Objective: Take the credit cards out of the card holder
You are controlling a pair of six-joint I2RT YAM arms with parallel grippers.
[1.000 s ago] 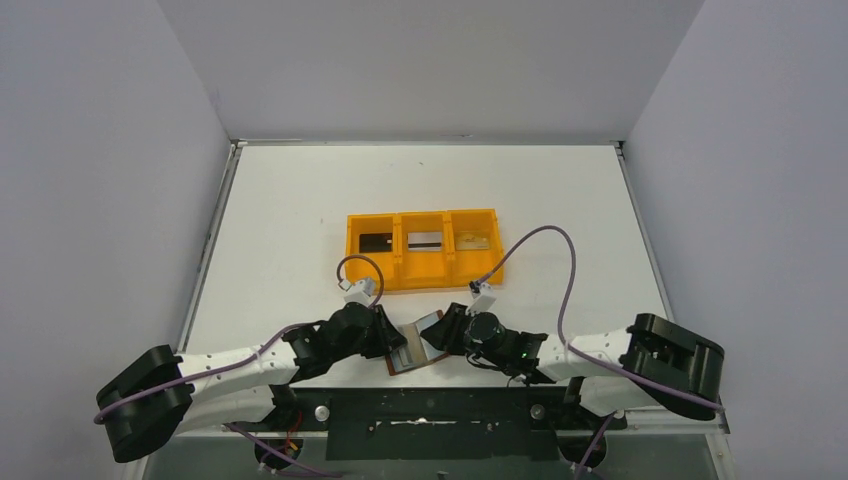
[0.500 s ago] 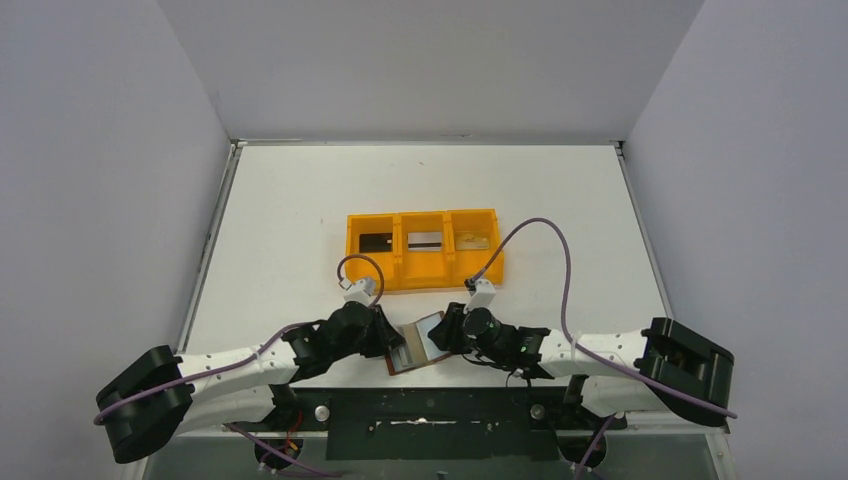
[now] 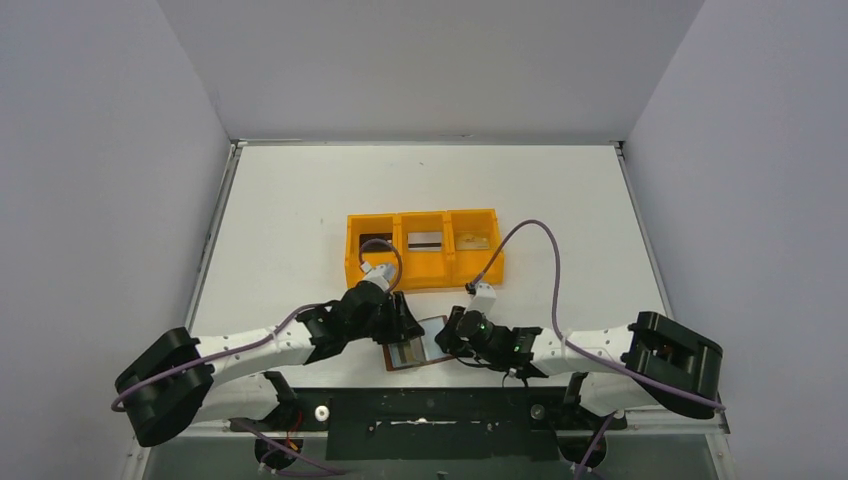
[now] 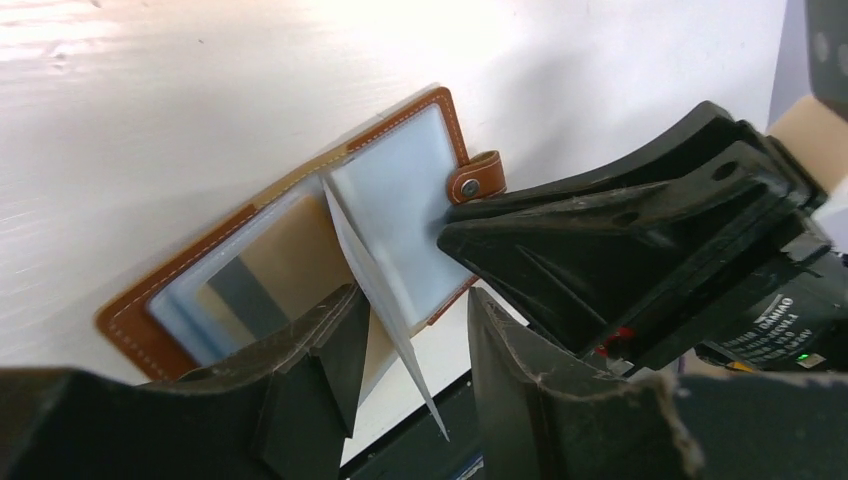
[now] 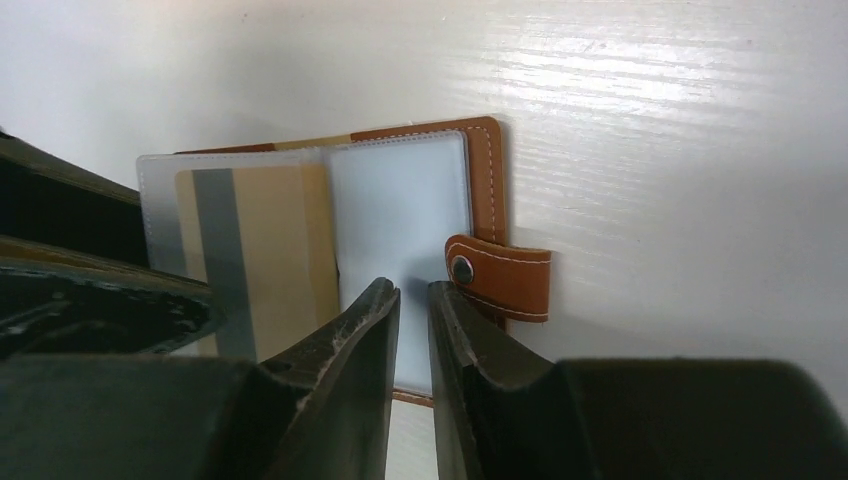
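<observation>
Card holder [image 3: 408, 350], lower centre, is being pressed by the nearly closed right end effector [image 5: 410, 290]; left end effector [image 4: 412, 305] is being held part-open.

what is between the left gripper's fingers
Left wrist view: a pale pocket leaf of the card holder stands on edge inside the open left gripper.

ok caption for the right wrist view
Right gripper, fingers nearly together, over the open card holder; tan-gold card in its sleeve.

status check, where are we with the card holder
Left gripper open, straddling a raised clear sleeve. Right gripper near shut, tips on the card holder. Holder lies open; tan card inside one sleeve.
</observation>
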